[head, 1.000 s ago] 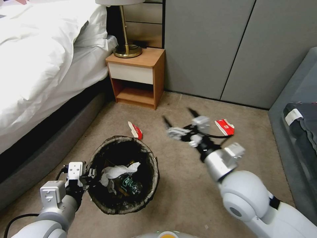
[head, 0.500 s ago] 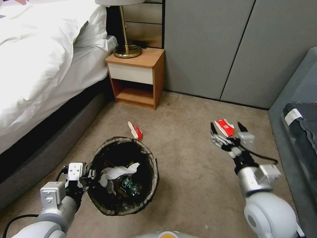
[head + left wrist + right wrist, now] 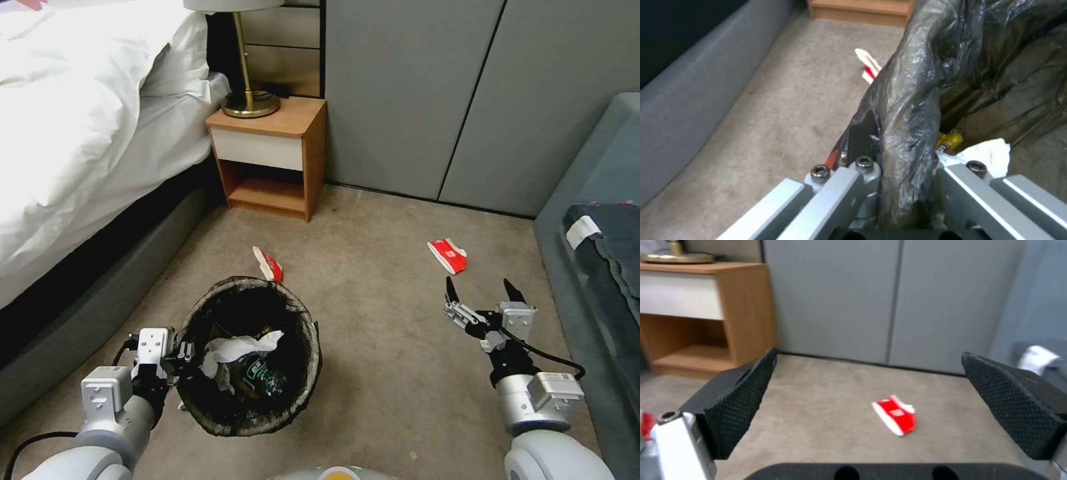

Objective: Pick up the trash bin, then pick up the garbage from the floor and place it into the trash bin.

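Observation:
The trash bin (image 3: pixel 250 360), lined with a crinkly dark bag, hangs low over the carpet at the lower left, holding white tissue, a bottle and other litter. My left gripper (image 3: pixel 175 352) is shut on the bin's near-left rim; in the left wrist view its fingers (image 3: pixel 862 166) pinch the bagged rim (image 3: pixel 907 110). Two pieces of garbage lie on the floor (image 3: pixel 373 267): a flattened red-and-white cup (image 3: pixel 448 255) ahead on the right, and another red-and-white cup (image 3: pixel 268 264) just beyond the bin. My right gripper (image 3: pixel 481 293) hovers open, short of the right cup (image 3: pixel 896 415).
A bed with a white duvet (image 3: pixel 73 133) and grey base fills the left. A wooden nightstand (image 3: pixel 267 160) with a brass lamp stands against the grey wall panels. A grey sofa (image 3: pixel 600 233) with dark fabric borders the right.
My right arm swung from the carpet right of the bin further over to the right and drew back, its gripper open throughout. The view shifted slightly. The left gripper kept its hold on the bin.

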You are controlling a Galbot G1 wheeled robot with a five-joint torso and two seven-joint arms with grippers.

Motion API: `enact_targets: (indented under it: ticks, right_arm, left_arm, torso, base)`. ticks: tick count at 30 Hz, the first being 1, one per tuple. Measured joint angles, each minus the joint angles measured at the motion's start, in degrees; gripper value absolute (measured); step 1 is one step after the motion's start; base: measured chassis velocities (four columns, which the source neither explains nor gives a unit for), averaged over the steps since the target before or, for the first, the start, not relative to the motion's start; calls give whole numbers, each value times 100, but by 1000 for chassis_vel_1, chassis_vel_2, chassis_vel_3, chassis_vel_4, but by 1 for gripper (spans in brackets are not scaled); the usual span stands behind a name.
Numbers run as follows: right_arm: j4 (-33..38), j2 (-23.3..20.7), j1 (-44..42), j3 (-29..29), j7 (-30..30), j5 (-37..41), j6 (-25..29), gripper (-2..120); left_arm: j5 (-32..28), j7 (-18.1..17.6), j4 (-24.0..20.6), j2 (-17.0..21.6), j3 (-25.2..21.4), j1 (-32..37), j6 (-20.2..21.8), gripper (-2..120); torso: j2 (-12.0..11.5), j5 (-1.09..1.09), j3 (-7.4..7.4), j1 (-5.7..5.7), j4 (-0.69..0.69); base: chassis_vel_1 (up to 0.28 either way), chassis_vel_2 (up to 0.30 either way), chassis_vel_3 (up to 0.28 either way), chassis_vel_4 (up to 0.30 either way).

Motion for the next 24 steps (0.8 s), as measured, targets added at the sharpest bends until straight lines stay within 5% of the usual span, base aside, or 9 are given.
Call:
enact_targets:
  ticks: [24]
  right_arm:
    - [138, 617, -431, 271, -290, -239, 227, 100]
  left_arm:
    - [33, 106, 0, 2, 90, -141, -55, 0]
  torso:
    - [0, -1, 0, 0, -2]
  base:
    - [-100, -101, -100, -103]
